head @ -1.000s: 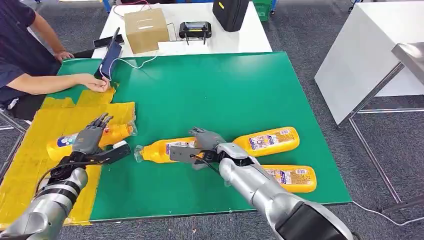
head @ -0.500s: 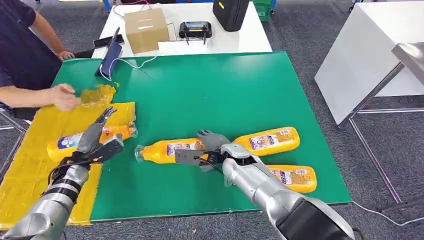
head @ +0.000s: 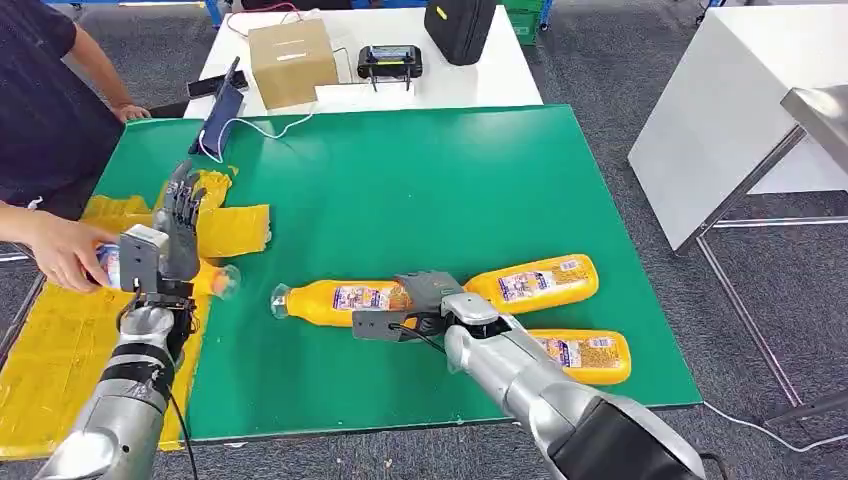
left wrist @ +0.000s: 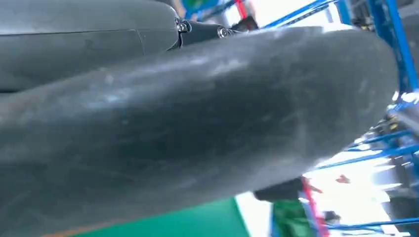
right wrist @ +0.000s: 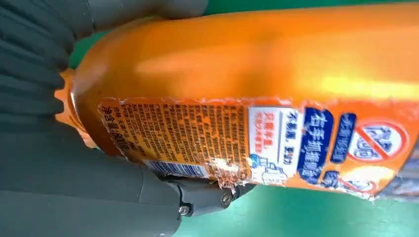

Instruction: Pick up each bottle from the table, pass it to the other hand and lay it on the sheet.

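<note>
Several orange bottles lie on the green table (head: pixel 420 180). My right hand (head: pixel 418 303) grips the base end of the middle bottle (head: pixel 340 298), which lies flat with its cap to the left. In the right wrist view the thumb (right wrist: pixel 148 197) is over this bottle (right wrist: pixel 276 94) and the fingers are under it. Two more bottles (head: pixel 535 280) (head: pixel 582 356) lie to its right. My left hand (head: pixel 172 235) stands open, fingers pointing up, over the yellow sheet (head: pixel 60 350). Behind it lies another bottle (head: pixel 212 280), and a person's hand (head: pixel 60 250) holds its far end.
The person sits at the table's left edge. At the far side are a cardboard box (head: pixel 290 58), a propped tablet (head: pixel 222 112) with a cable, a controller (head: pixel 390 60) and a black bag (head: pixel 460 25). A white table (head: pixel 720 130) stands to the right.
My left hand lifted off the sheet's bottle and turned its fingers upward. The person's hand came from the sheet's far edge and took that bottle. My right hand settled lower around the middle bottle.
</note>
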